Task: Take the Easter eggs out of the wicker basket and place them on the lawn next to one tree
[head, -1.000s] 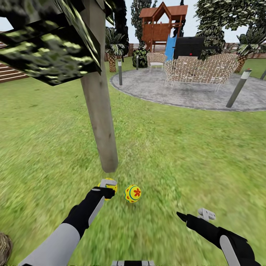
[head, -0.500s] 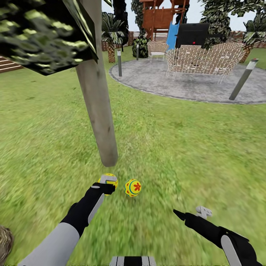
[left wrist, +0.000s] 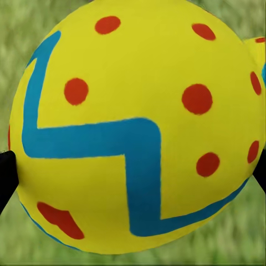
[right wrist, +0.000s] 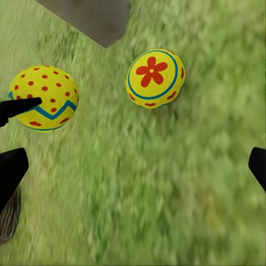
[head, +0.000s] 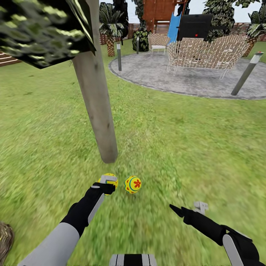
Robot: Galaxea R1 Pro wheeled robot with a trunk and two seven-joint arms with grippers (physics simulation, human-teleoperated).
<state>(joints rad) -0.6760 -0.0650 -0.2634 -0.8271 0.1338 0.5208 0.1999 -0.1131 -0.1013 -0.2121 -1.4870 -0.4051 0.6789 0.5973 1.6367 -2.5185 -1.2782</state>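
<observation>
Pinching a dotted egg (head: 109, 180) at the trunk's (head: 96, 99) foot, the left gripper (head: 107, 181) could bump the flower egg (head: 132, 184) at three o'clock, rolling it away. Right gripper (head: 186, 208) hangs spread wide.

Count, head view:
- Easter eggs: two. One dotted egg (head: 109, 180) with a blue zigzag, one flower egg (head: 133, 184); both on the lawn (head: 184, 147) near the tree (head: 96, 99).
- Wicker basket (head: 4, 240): one, at the picture's edge.
- Grey posts: three around the round patio (head: 177, 79).
- Woven seats: two.
</observation>
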